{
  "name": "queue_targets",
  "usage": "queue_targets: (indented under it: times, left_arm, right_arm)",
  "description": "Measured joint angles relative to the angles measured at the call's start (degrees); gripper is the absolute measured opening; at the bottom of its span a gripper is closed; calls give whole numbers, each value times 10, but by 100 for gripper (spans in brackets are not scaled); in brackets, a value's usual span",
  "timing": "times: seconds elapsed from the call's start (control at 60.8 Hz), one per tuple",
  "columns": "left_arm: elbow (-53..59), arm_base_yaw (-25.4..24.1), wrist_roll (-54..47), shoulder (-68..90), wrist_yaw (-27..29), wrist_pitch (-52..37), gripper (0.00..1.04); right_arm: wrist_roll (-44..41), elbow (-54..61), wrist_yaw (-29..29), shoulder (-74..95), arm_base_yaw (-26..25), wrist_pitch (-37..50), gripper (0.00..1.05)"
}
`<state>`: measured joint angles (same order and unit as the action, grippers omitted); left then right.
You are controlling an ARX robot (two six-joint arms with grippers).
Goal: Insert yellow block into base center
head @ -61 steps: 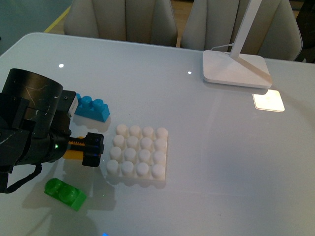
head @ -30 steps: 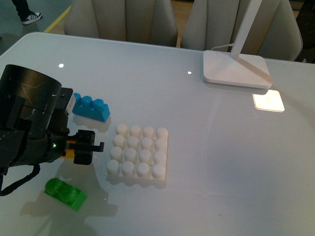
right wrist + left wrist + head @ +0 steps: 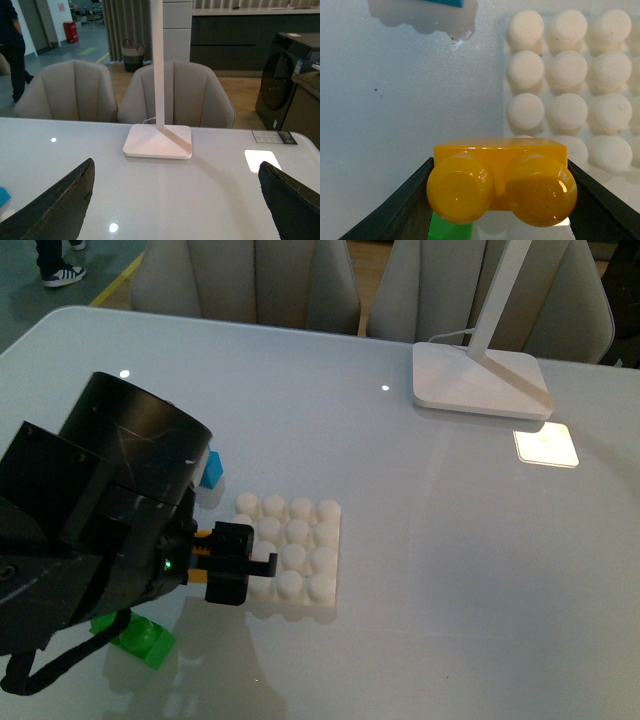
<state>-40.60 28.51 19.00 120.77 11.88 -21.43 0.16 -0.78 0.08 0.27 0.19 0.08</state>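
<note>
My left gripper (image 3: 232,562) is shut on the yellow block (image 3: 501,185), a glossy two-stud brick held between both black fingers (image 3: 400,210). In the front view only a sliver of the yellow block (image 3: 203,555) shows behind the fingers, which hang over the left edge of the base (image 3: 300,540). The base (image 3: 580,95) is a white studded plate; in the left wrist view its studs lie beyond and beside the block. My right gripper (image 3: 175,200) is open above bare table and does not show in the front view.
A green brick (image 3: 138,636) lies near the front left, partly under my left arm. A blue brick (image 3: 210,468) peeks out behind that arm. A white lamp foot (image 3: 480,380) stands at the back right, chairs behind the table.
My left arm has swung right and risen, carrying the yellow block from left of the base to over its left edge. It now covers most of the blue brick.
</note>
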Motion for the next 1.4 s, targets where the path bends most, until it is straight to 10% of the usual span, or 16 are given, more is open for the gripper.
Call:
queue_targets:
  times: [1.399]
  left_arm:
    - [-135, 98, 77, 78, 32, 49, 63]
  right_arm:
    - [0, 0, 0, 0, 0, 0, 96]
